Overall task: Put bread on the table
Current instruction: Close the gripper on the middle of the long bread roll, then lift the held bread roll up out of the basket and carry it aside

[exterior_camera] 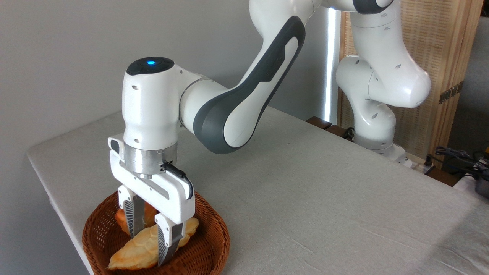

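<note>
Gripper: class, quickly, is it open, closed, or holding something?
Gripper: fingers straddle the bread in the basket; whether they are clamped on it cannot be told.

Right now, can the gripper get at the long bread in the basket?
Probably yes. The gripper is already down in the wicker basket, its fingers straddling the bread across its middle. The small bun lies behind and blocks nothing. Whether the fingers press the bread is unclear.

The arm (229,114) is glossy white with dark grey curved panels and small dark screw holes. A blue light (151,62) glows on its black round cap. A silver flange and black cable (179,176) meet the white gripper (151,236), whose fingers (134,218) are grey and ribbed.
</note>
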Robot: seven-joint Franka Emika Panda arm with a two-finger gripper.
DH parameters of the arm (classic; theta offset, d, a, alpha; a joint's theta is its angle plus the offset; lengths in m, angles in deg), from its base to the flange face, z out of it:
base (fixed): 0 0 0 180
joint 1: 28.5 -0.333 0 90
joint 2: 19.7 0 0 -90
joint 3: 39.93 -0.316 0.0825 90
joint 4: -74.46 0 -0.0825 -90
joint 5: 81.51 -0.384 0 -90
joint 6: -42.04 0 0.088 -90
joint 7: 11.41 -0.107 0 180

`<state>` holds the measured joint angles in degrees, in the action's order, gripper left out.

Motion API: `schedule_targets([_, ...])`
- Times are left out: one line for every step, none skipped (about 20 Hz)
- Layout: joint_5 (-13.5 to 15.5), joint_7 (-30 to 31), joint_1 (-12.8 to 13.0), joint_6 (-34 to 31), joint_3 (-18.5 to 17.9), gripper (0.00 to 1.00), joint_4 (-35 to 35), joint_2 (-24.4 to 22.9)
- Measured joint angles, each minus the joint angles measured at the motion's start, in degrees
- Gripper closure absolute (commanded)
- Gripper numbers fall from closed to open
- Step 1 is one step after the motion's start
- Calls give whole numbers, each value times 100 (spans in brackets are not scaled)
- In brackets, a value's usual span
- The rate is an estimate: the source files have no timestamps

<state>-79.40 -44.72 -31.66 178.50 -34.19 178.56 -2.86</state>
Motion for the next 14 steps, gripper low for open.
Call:
schedule_targets([0, 0, 0, 0, 0, 57, 0, -1])
schedule_targets([0, 0, 0, 0, 0, 57, 0, -2])
schedule_targets([0, 0, -2, 0, 0, 57, 0, -6])
schedule_targets([0, 0, -4, 0, -1, 57, 0, -11])
schedule_targets([0, 0, -5, 0, -2, 57, 0, -17])
schedule_targets([0, 0, -7, 0, -2, 57, -1, -25])
schedule_targets([1, 0, -7, 0, -2, 56, -2, -40])
schedule_targets([2, 0, -7, 0, -2, 55, -5, -63])
schedule_targets([2, 0, -7, 0, -2, 55, -11, -99])
schedule_targets([6, 0, -7, 0, -2, 55, -19, -153])
schedule_targets([17, 0, -6, 0, -1, 55, -26, -225])
schedule_targets([37, 0, -5, -4, -1, 55, -29, -307])
schedule_targets([64, 0, -4, -44, 0, 55, -29, -388])
schedule_targets([84, 0, -4, -115, 0, 53, -29, -468])
